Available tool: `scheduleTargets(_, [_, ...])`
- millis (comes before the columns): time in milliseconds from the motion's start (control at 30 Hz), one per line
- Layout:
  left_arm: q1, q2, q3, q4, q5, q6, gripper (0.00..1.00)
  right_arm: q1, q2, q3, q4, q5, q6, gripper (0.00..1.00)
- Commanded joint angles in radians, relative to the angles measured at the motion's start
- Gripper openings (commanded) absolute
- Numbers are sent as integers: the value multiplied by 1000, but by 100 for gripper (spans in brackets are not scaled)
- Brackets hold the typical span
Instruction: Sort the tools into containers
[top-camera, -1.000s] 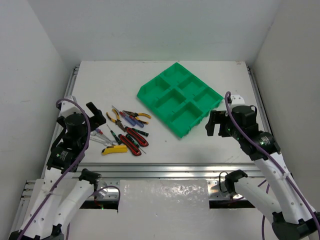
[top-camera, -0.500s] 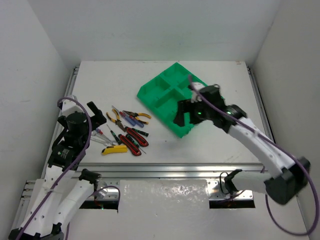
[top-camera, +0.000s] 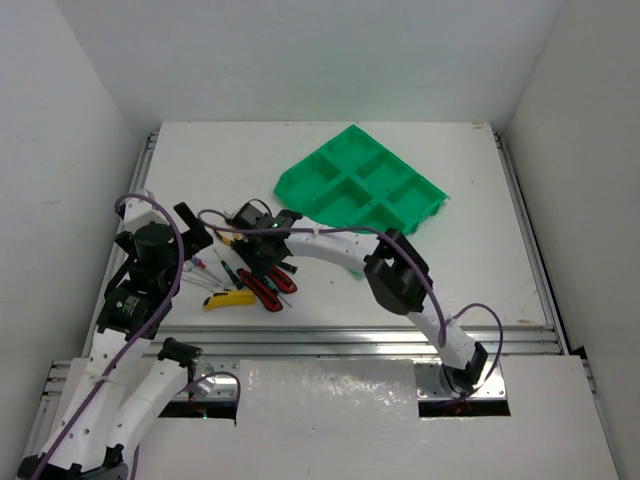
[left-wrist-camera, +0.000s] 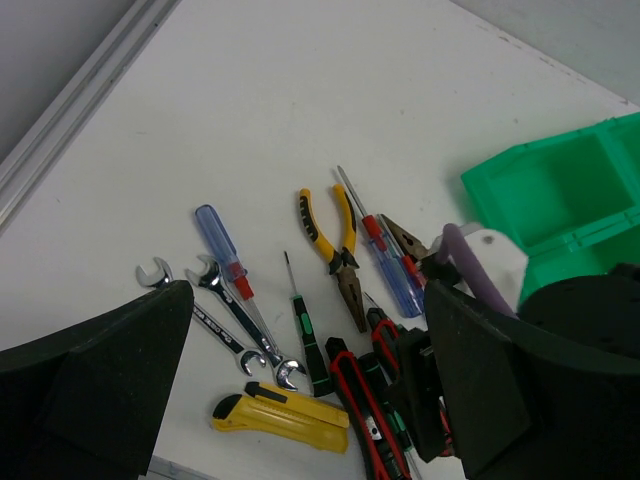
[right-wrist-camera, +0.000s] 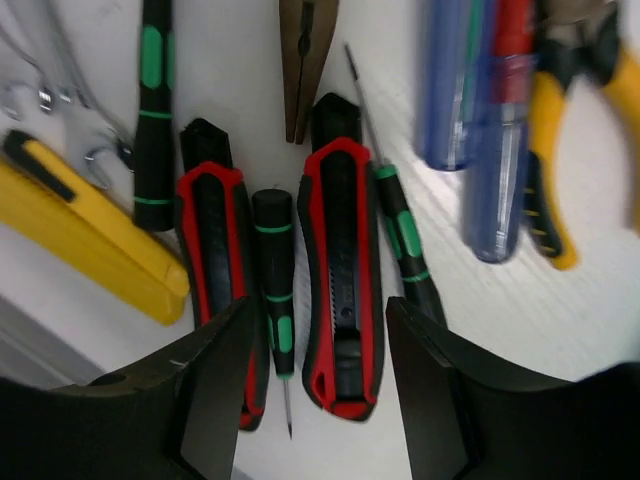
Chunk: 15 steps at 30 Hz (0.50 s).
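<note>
The tools lie in a loose cluster on the tabletop (top-camera: 200, 160), toward its near left corner. Closest to the near edge is the yellow utility knife (left-wrist-camera: 280, 417). Just beyond it are two red-handled utility knives, with a small green-banded screwdriver (right-wrist-camera: 273, 290) lying between the two.

The right gripper (top-camera: 262, 255) reaches across from the right side and hangs over these knives. Its jaws are apart, with one red knife and the small screwdriver between them. I cannot tell whether the pads touch either one.

The left gripper (top-camera: 192, 228) hovers near the left edge beside the cluster, jaws wide apart and holding nothing.

Further back lie two metal wrenches (left-wrist-camera: 235, 320), blue-handled screwdrivers (left-wrist-camera: 218, 240) and the yellow-handled pliers (left-wrist-camera: 335, 235).

The green tray (top-camera: 290, 187) sits in the far half, right of the middle, turned cornerwise to the edges and close beside the tools.
</note>
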Motion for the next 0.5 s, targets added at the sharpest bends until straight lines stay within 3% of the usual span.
scheduleTargets(0, [8, -1, 12, 36, 6, 0, 99, -13, 10, 49, -55, 34, -23, 55])
scheduleTargets(467, [9, -8, 11, 40, 19, 3, 99, -1, 22, -99, 3, 55, -20, 39])
